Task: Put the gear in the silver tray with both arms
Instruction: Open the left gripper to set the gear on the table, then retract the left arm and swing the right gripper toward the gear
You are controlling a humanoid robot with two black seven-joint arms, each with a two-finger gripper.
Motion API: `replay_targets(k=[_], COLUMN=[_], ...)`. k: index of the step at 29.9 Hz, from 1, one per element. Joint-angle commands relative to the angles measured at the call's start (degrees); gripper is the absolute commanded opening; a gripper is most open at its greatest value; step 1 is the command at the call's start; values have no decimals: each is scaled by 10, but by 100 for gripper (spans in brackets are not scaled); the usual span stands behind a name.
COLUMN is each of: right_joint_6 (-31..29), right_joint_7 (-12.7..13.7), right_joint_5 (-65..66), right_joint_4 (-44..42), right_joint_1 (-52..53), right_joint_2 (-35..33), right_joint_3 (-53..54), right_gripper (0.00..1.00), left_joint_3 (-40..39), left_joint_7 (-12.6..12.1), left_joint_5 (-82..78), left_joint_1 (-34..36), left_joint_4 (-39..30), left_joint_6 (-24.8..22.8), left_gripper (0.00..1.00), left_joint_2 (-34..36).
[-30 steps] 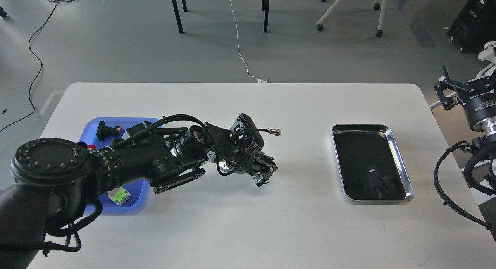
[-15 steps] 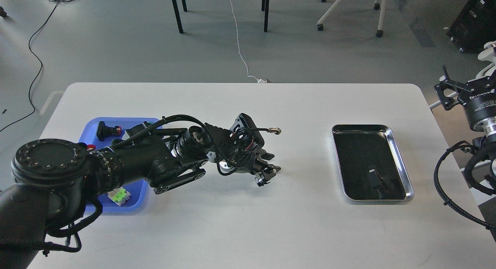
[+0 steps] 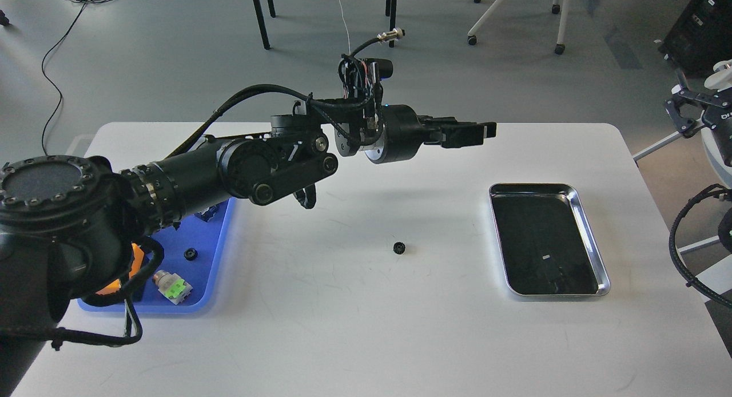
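Note:
A small black gear (image 3: 399, 247) lies on the white table (image 3: 366, 328), left of the silver tray (image 3: 589, 237), whose dark floor holds nothing. My left arm is raised above the table's far half; its gripper (image 3: 483, 133) points right, holds nothing, and its fingers stand slightly apart, well above and behind the gear. My right gripper (image 3: 686, 108) shows only partly at the right edge, off the table, and its fingers cannot be told apart.
A blue plastic tray (image 3: 220, 254) at the left holds another small black gear (image 3: 189, 253), a green-and-white part (image 3: 171, 285) and an orange part (image 3: 128, 268). My left arm's cables loop over it. Chair and table legs stand on the floor behind.
My left gripper opened low over the table's middle, left the gear on the table, then rose and swung up and to the right. The right arm shifted slightly to the right.

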State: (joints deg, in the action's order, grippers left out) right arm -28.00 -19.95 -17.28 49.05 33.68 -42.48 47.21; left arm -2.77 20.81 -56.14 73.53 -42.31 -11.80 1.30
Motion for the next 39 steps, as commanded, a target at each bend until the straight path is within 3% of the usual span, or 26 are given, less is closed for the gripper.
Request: replay_targets(k=[1, 6, 13, 24, 31, 36, 39], right_joint_6=[0, 0, 0, 0, 0, 3, 38], right_joint_7=[0, -4, -5, -5, -8, -45, -68], right_joint_5=[5, 30, 148, 334, 514, 635, 692], right_joint_4=[-1, -1, 1, -2, 0, -1, 0], right_joint_1=[66, 198, 372, 522, 571, 583, 581], right_joint_2=[-22, -29, -9, 166, 283, 381, 425], right_joint_3=[-73, -232, -429, -593, -680, -767, -846], right_gripper=[99, 99, 99, 99, 99, 99, 99], left_joint_3=[-24, -78, -225, -333, -384, -389, -389], left_joint_7=[-2, -2, -6, -8, -45, -48, -49], left_joint_5=[185, 340, 488, 574, 597, 598, 598], left_joint_1=[6, -8, -90, -198, -250, -262, -266], left_joint_4=[4, 4, 5, 14, 9, 5, -5], left_joint_6=[-13, -37, -70, -90, -108, -111, -111], left_gripper=[98, 98, 98, 98, 98, 98, 98], left_joint_2=[55, 126, 215, 231, 247, 256, 259])
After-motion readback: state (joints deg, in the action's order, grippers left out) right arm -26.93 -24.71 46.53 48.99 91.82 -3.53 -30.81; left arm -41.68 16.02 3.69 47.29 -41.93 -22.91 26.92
